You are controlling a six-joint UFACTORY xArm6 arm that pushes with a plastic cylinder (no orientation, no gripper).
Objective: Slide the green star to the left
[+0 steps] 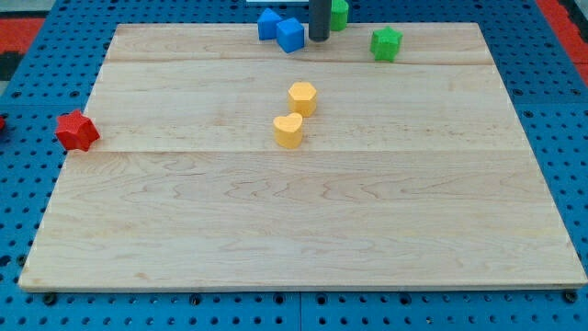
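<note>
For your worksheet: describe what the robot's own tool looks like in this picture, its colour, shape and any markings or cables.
Only a short stretch shows at the view's top: a straight, dark, round rod ending in my tip. It looks plain, with no markings, cables or sleeve visible. Everything above is cut off by the frame.

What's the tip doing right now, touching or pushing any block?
My tip: no gripper, holding nothing; it sits between the blue cube and a green block, left of the green star. Contact cannot be told.
</note>
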